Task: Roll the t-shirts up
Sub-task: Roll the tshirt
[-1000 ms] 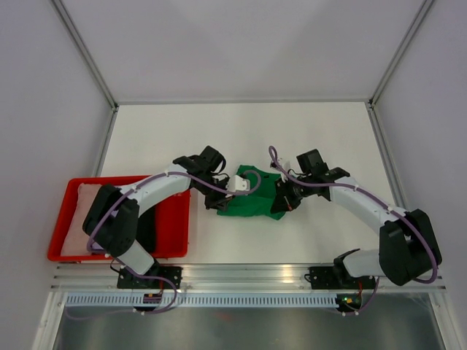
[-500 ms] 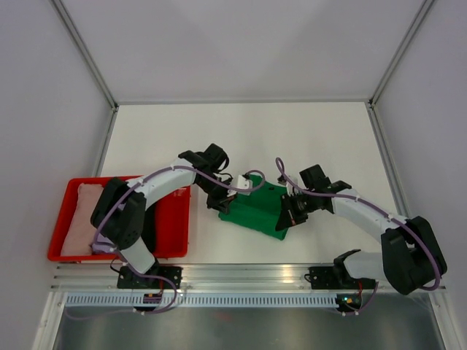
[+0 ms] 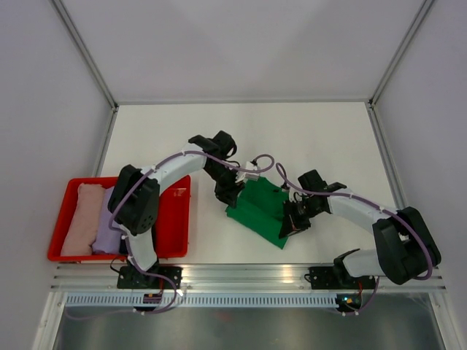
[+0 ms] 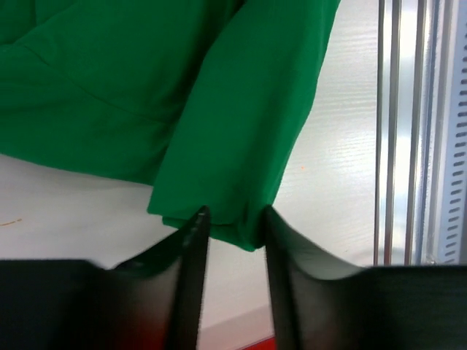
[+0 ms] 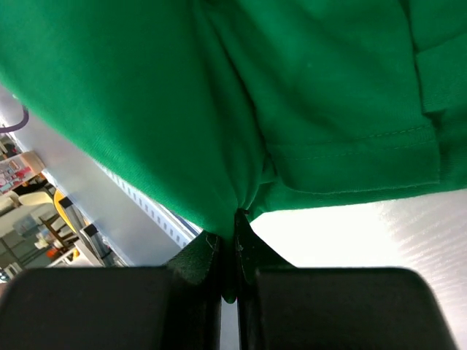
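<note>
The bright green t-shirt (image 3: 260, 210) lies on the white table between both arms, held at one edge. My left gripper (image 3: 227, 191) is at its left edge; in the left wrist view the gripper (image 4: 232, 227) is partly open and has let go of a folded corner of the green shirt (image 4: 219, 109). My right gripper (image 3: 292, 220) is at the shirt's right edge; in the right wrist view the gripper (image 5: 235, 232) is shut tight on a gathered pinch of the green cloth (image 5: 292, 95). A rolled pale pink shirt (image 3: 78, 219) and a lavender one (image 3: 108, 217) lie in the tray. The black shirt is not clearly in view.
The shallow red tray (image 3: 175, 219) stands at the near left, partly under the left arm. An aluminium rail (image 3: 248, 273) runs along the table's near edge. Grey walls close off the left, back and right sides.
Both grippers have carried the green shirt toward the near right. It has gone from a bunched heap to a longer diagonal strip. The left arm has swung right, uncovering the tray.
</note>
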